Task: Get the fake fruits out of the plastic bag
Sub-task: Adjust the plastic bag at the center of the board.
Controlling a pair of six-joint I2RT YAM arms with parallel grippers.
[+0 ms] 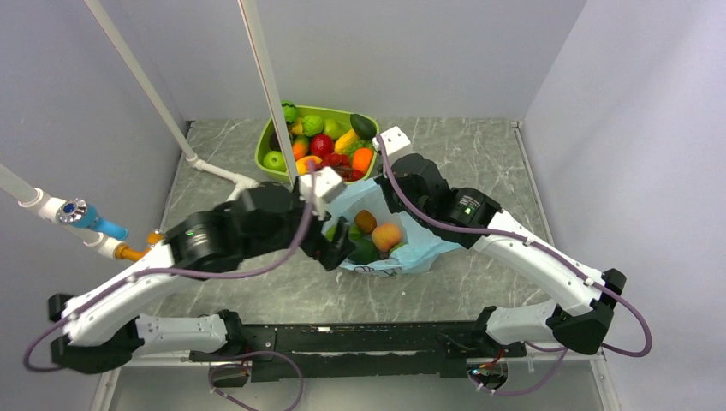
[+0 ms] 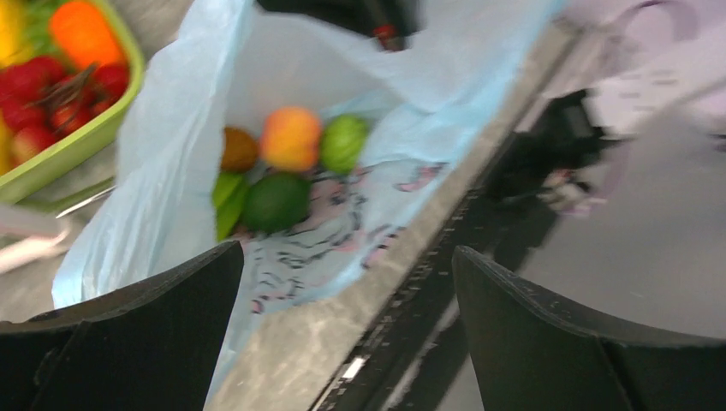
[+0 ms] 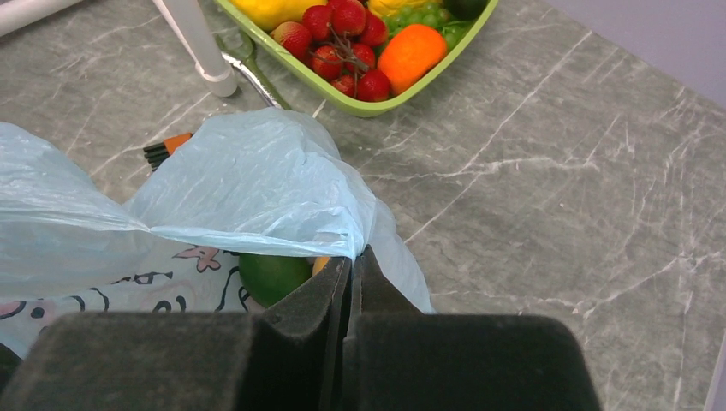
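The light blue plastic bag (image 1: pixel 411 253) lies open on the table with fake fruits inside: a peach (image 1: pixel 387 235), a brown kiwi-like piece (image 1: pixel 365 221) and green pieces (image 1: pixel 364 251). In the left wrist view the bag (image 2: pixel 163 180) shows the peach (image 2: pixel 291 137), the brown piece (image 2: pixel 239 149) and green ovals (image 2: pixel 276 201). My left gripper (image 2: pixel 347 257) stands wide open at the bag's near left side (image 1: pixel 336 248), with nothing between its fingers. My right gripper (image 3: pixel 353 257) is shut on the bag's upper edge (image 3: pixel 257 188) and holds it up; a green fruit (image 3: pixel 272 276) shows beneath.
A lime-green tray (image 1: pixel 267 147) full of other toy fruits stands just behind the bag, its rim (image 3: pixel 360 104) close to my right gripper. A white pipe frame (image 1: pixel 214 167) crosses the back left. A small orange-and-black brush (image 3: pixel 167 147) lies beside the bag. The table's near edge (image 2: pixel 377 291) shows in the left wrist view.
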